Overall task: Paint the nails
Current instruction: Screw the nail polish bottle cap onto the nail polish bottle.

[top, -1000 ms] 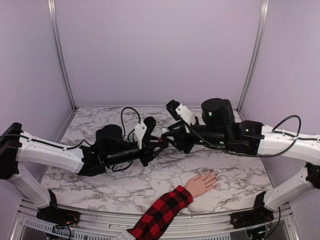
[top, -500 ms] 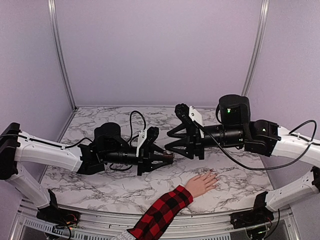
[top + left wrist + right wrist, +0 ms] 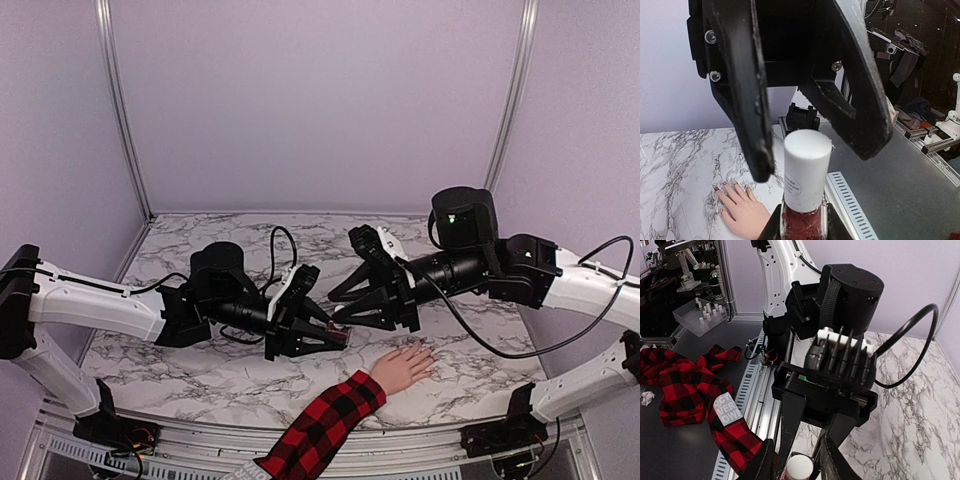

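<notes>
The jaws of the right gripper [image 3: 807, 131] stood spread on either side of the white cap [image 3: 807, 170], with a gap showing at least on one side, so they did not yet pinch it. The left gripper [image 3: 802, 229] was pressed tight on the dark-red bottle [image 3: 801, 226] just under that cap, holding it upright.

Over the last second both arms had come forward. The bottle had moved nearer the hand [image 3: 403, 366]. The right jaws had first drawn back and opened wide, then come in over the cap and narrowed around it. That looked like the start of unscrewing. The cap was still on and no brush was out, so no nail was being painted.

The nails [image 3: 725, 184] lay flat on the table [image 3: 200, 375], below both pairs of jaws and off to the side, well apart from them and from the bottle. The fingertips pointed away from the plaid sleeve [image 3: 320, 425]. The nails looked dark red at the tips, as if they already carried polish.
</notes>
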`<action>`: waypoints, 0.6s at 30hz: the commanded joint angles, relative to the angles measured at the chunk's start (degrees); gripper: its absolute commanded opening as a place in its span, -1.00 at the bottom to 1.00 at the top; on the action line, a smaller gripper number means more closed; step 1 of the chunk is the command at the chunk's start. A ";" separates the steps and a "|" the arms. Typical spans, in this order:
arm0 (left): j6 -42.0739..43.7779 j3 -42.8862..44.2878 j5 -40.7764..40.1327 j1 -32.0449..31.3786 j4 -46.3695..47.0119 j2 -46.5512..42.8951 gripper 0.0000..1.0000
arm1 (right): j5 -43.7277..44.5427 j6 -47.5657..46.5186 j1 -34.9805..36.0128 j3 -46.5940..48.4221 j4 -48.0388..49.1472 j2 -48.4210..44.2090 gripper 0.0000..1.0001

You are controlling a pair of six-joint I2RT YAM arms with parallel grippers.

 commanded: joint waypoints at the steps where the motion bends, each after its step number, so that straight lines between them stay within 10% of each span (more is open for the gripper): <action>1: 0.21 2.18 2.22 -0.16 0.26 0.38 -1.00 | -3.12 -1.05 0.41 2.24 -2.12 0.95 -0.42; 18: 1.38 1.52 -4.18 -0.07 0.26 -1.46 -1.00 | -1.15 -0.64 0.42 1.48 -2.49 1.60 -1.00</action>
